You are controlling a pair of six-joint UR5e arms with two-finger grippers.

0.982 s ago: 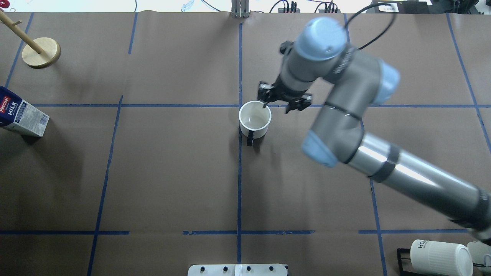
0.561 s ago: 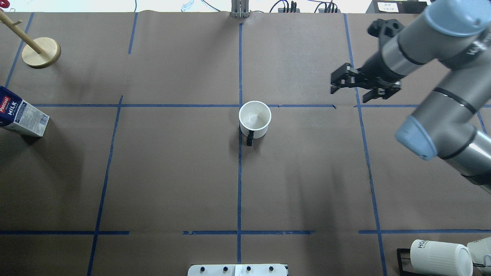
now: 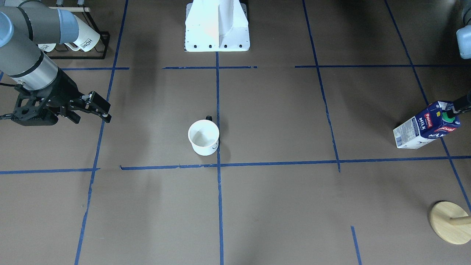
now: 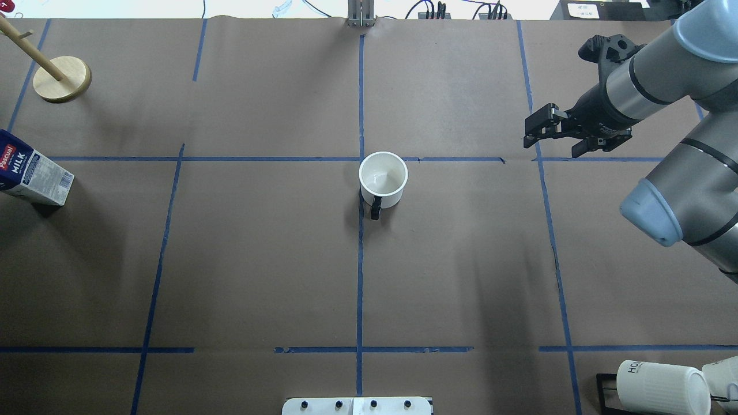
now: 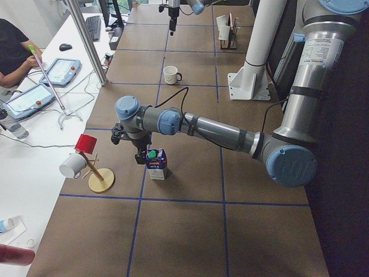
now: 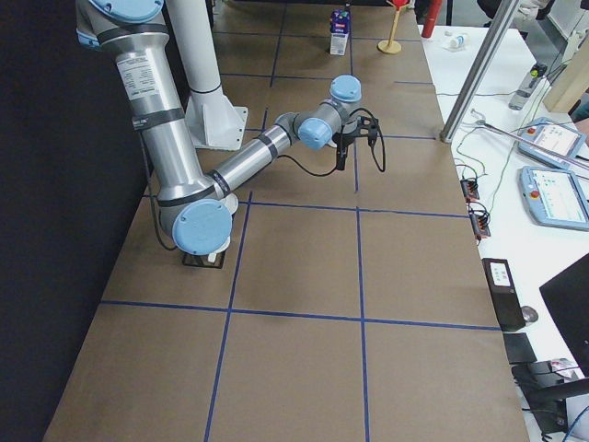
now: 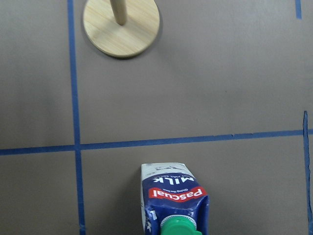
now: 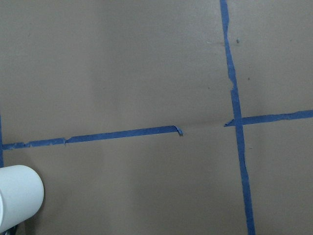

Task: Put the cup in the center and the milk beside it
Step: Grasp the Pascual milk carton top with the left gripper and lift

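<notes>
In the front-facing view, the cup stands upright. It is a smooth white mug with a black handle turned toward the robot's base and a stroke of black drawing low on its side. It stands just beside the center, on the robot's side of the crossing tape lines. The right gripper hangs well apart from it with its fingers spread and nothing between them. At the opposite edge we see the milk, a dark blue and white carton with a red label and a green cap. A black tip of the left gripper is at that cap, and we cannot tell whether its fingers are apart or together.

From overhead, the cup sits by the tape crossing, and the milk is far off at the table's left edge. The right gripper is parted and empty.

From the left side, the carton stands upright under the near arm, beside a wooden stand.

The left wrist camera looks down on the carton's green cap.

The right wrist camera catches only a white edge of the cup.
</notes>
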